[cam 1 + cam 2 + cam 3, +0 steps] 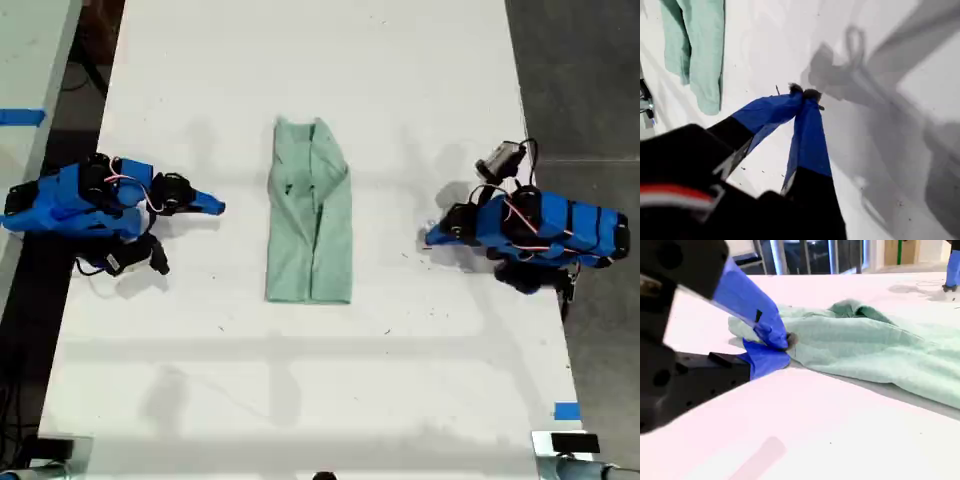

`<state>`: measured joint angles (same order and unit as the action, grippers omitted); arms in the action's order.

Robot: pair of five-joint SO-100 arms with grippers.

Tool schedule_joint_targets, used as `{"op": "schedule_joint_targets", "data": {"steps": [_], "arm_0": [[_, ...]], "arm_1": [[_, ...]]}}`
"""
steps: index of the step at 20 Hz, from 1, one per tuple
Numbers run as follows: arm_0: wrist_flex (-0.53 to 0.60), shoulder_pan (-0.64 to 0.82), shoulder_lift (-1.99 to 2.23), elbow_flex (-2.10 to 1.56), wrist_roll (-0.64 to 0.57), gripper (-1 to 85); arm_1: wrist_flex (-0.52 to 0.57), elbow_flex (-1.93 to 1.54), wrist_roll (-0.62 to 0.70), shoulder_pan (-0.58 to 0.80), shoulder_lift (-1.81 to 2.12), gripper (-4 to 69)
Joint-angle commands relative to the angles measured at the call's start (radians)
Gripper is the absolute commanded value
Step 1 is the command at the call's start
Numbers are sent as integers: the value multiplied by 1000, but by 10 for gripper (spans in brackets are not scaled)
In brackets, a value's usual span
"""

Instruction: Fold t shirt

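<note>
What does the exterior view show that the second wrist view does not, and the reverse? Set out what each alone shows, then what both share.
Only the exterior view shows the whole t shirt as a long narrow strip mid-table, both blue arms lying on either side apart from it, and blue tape near the table edge.

Only the second wrist view shows my second tool close up, its tips together and empty, and dark room furniture beyond the table's far edge.

Both show the mint-green shirt on the white table, with nothing gripping it.
</note>
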<state>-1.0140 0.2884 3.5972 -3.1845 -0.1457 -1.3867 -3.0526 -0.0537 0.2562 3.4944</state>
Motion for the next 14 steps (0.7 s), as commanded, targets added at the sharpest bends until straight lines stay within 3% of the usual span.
{"op": "schedule_joint_targets", "data": {"steps": [1, 8, 10, 12, 14], "arm_0": [[-32, 31, 8, -2, 58, -1], [-37, 9, 8, 5, 61, -1], [-106, -29, 8, 89, 195, -1], [-23, -103, -156, 224, 258, -2], [110, -215, -658, 463, 305, -1]], "arm_1": [[-2, -28, 77, -41, 11, -20], [28, -26, 97, -60, 11, -25], [32, 9, 63, -41, 11, -25], [34, 141, 81, -35, -48, -25], [166, 311, 86, -75, -357, 8]]}}
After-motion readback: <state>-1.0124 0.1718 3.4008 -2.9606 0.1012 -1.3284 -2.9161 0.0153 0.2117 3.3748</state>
